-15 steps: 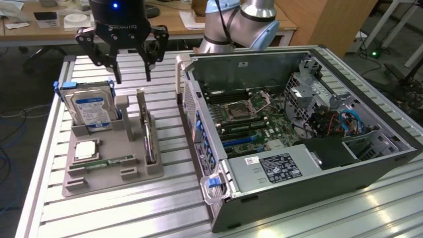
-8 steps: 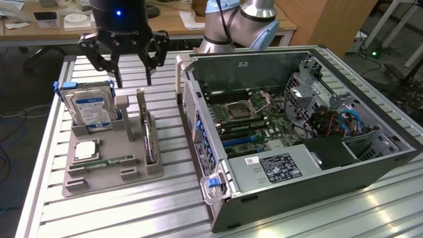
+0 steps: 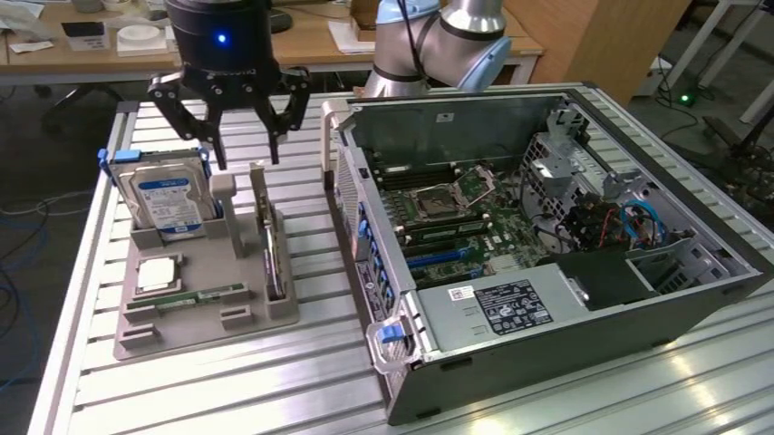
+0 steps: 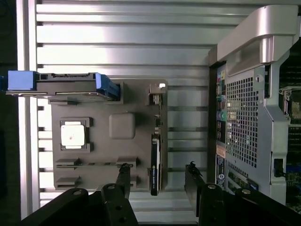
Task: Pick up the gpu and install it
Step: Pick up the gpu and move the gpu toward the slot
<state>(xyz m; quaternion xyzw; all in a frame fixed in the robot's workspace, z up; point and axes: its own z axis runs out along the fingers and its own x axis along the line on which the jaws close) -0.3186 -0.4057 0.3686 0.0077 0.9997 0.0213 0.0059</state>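
In the exterior view, a blue-labelled silver hard drive (image 3: 167, 204) stands left of the black end effector (image 3: 239, 156), which hangs wide open and empty. Below it the thin dark gpu card (image 4: 155, 162) sits on edge in the grey tray (image 3: 206, 331), apparently ungrasped. The open computer case (image 3: 508, 362) to the right awaits it.

Dark gpu (image 3: 274, 258), blue-labelled silver HDD (image 3: 169, 204), grey tray (image 3: 181, 335), blk fingers (image 4: 194, 179), ribbed silver table (image 3: 242, 390), dk grey PC case (image 3: 568, 335)
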